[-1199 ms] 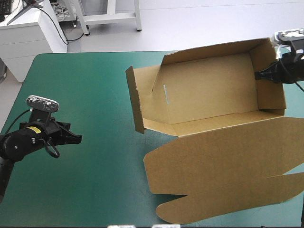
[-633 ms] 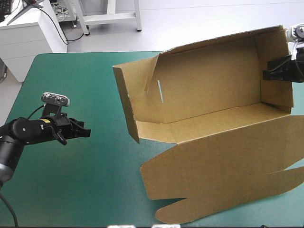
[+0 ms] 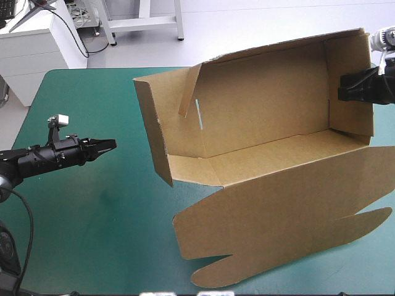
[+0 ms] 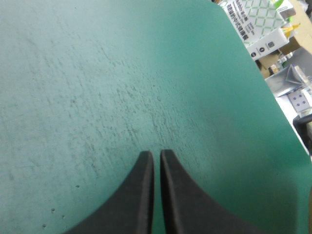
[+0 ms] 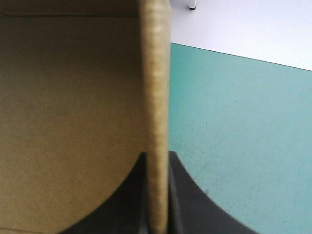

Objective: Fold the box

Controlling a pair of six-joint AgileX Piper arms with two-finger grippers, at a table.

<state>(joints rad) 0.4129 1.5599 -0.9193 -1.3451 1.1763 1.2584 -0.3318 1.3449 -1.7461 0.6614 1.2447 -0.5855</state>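
The right gripper [image 3: 343, 86] is clamped on the right end wall of the box [image 3: 265, 123]. In the right wrist view the board's edge is seen pinched between the two black fingers [image 5: 185, 204]. The box is held up above the right half of the table, with its walls raised as an open tray and its lid [image 3: 278, 228] spread flat toward the near edge. The left gripper [image 3: 110, 145] is pressed together on nothing, well apart from the box, over the bare teal-green cover [image 4: 97, 87].
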